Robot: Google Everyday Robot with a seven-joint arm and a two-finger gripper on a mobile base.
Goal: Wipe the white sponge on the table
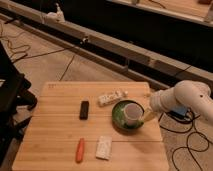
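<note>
Camera view looks down on the bench (55,125). The sponge (104,147) lies flat near the front edge, just right of the carrot (80,150) and apart from it. A black block (84,109) sits mid-bench, well clear of the sponge. A lumpy white strip (111,97) lies towards the back edge. Just in front of it, a green plate (117,118) carries a white cup (132,114). The white arm (185,97) reaches in from the right, and the tool (148,116) is at the plate's right rim, well away from the sponge. Whether the tool is open or closed cannot be told. Cables (192,145) trail on the floor.
</note>
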